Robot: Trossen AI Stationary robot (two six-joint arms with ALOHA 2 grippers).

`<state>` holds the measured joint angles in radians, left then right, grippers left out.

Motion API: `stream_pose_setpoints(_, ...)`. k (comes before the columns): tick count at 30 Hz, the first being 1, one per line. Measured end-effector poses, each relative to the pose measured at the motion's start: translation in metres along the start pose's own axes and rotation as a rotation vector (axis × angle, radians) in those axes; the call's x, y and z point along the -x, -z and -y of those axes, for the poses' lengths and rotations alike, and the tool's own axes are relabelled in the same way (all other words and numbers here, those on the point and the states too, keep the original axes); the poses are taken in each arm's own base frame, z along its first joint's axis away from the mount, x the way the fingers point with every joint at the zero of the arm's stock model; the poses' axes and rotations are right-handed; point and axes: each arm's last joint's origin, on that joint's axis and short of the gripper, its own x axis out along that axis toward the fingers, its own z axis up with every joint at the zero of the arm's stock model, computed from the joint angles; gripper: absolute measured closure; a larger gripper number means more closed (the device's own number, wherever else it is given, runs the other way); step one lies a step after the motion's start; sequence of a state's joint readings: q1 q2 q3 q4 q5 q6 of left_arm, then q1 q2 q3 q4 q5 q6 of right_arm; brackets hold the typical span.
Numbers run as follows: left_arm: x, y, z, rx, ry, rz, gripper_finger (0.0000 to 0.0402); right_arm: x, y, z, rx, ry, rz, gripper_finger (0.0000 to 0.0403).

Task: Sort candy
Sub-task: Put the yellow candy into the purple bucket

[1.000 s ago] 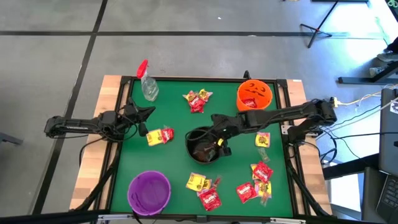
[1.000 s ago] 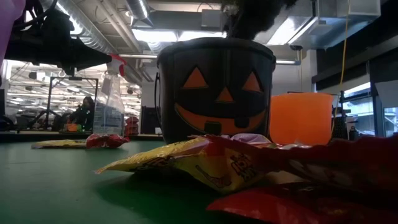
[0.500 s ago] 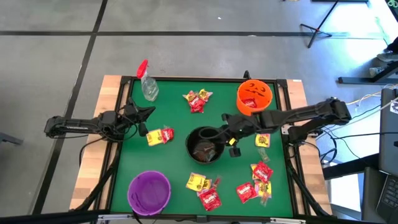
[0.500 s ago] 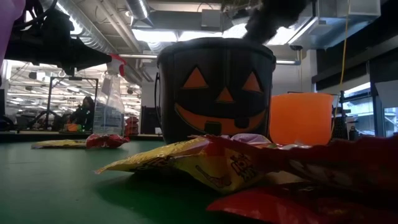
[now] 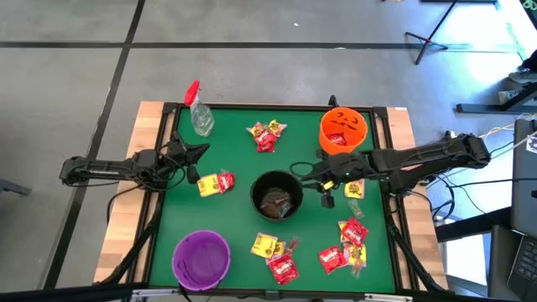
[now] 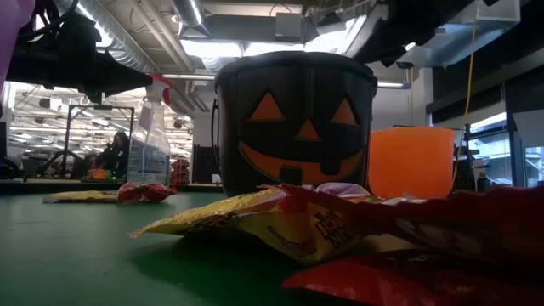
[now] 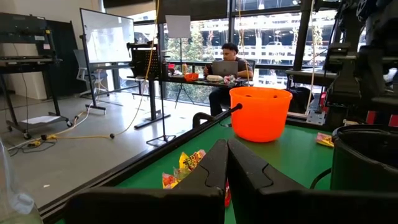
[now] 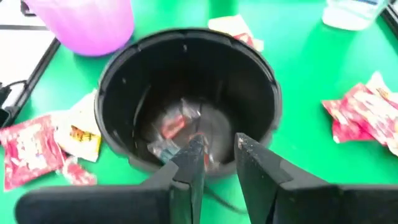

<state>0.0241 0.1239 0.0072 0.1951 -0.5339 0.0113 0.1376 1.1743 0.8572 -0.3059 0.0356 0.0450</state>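
Note:
Red and yellow candy packets lie flat in clusters on the green table: at the far side (image 5: 266, 134), by the left arm (image 5: 216, 183), and several along the near right (image 5: 284, 268) (image 5: 354, 231). A few packets lie inside the black pumpkin bucket (image 5: 277, 195) (image 8: 180, 127). My right gripper (image 5: 299, 171) (image 8: 219, 152) hovers open and empty above the bucket's right rim. My left gripper (image 5: 191, 156) (image 7: 225, 155) waits shut near the table's left edge.
An orange bucket (image 5: 344, 127) stands at the far right, close behind my right arm. A purple bowl (image 5: 201, 257) sits at the near left. A clear spray bottle with a red top (image 5: 198, 113) lies at the far left. Bare green mat shows between bucket and bowl.
My right gripper has drawn back out of the black bucket, rising and moving toward the table's right edge. The bucket and the candy on the table have stayed where they were.

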Motion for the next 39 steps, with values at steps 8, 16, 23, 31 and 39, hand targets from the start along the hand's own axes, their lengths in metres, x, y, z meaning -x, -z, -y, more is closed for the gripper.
stream_pose_setpoints(8, 0.000, 0.000, 0.000, 0.000, 0.000, 0.000, 0.0400, 0.005, 0.029, 0.004, -0.084, 0.114, -0.176, 0.0316)
stream_pose_setpoints(16, 0.000, 0.000, 0.000, 0.011, 0.001, 0.001, 0.0400, 0.011, 0.049, 0.004, -0.275, 0.137, -0.379, 0.0316)
stream_pose_setpoints(23, 0.000, -0.003, 0.000, 0.107, 0.003, 0.032, 0.0400, 0.023, 0.070, 0.006, -0.439, 0.247, -0.605, 0.0316)
stream_pose_setpoints(31, 0.000, -0.004, 0.000, 0.132, 0.006, 0.033, 0.0400, 0.022, 0.099, 0.009, -0.517, 0.396, -0.702, 0.0311)
stream_pose_setpoints(39, 0.000, -0.004, 0.000, 0.178, 0.007, 0.032, 0.0400, 0.019, 0.137, 0.010, -0.629, 0.488, -0.792, 0.0235)
